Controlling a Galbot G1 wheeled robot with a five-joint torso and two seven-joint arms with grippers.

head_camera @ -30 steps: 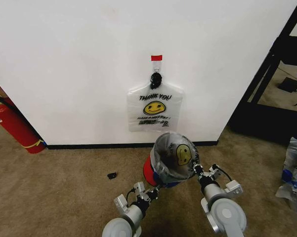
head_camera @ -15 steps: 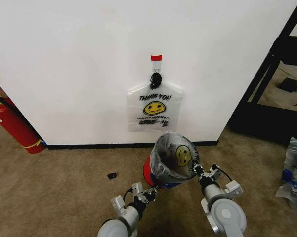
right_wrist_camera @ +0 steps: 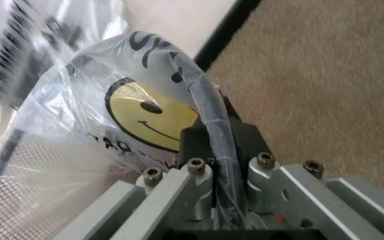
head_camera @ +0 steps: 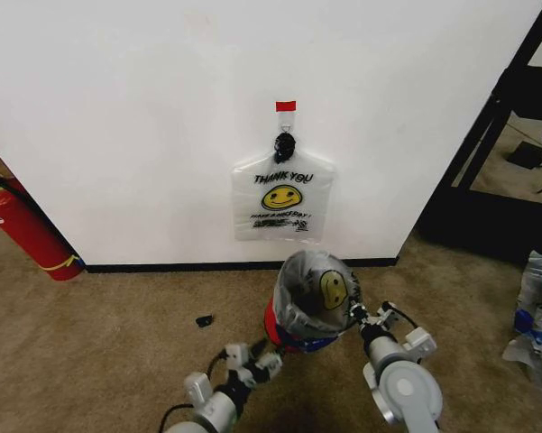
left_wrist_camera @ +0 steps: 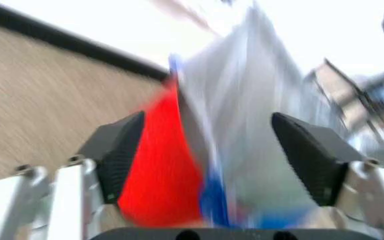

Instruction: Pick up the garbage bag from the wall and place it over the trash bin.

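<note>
A white garbage bag (head_camera: 282, 197) with a yellow smiley hangs from a black hook on the wall (head_camera: 144, 117). Another bag of the same kind (head_camera: 317, 287) lines the trash bin (head_camera: 280, 327), which stands on the carpet below and leans a little. My right gripper (head_camera: 359, 315) is shut on the bin's rim with the bag's edge folded over it (right_wrist_camera: 213, 131); the smiley (right_wrist_camera: 145, 117) lies just beyond its fingers. My left gripper (head_camera: 255, 359) is open, a short way from the bin's near left side. Its pads (left_wrist_camera: 122, 152) stand wide, with the red base (left_wrist_camera: 162, 170) and bag (left_wrist_camera: 259, 120) ahead of them.
A red fire extinguisher (head_camera: 22, 225) leans at the wall's left. A small dark scrap (head_camera: 204, 319) lies on the carpet left of the bin. A black shelf frame (head_camera: 500, 117) and a sack of bottles (head_camera: 539, 311) are at the right.
My left gripper has drawn back from the bin, up and to the left. The bin with its bag has shifted slightly nearer. The right gripper keeps its hold on the rim.
</note>
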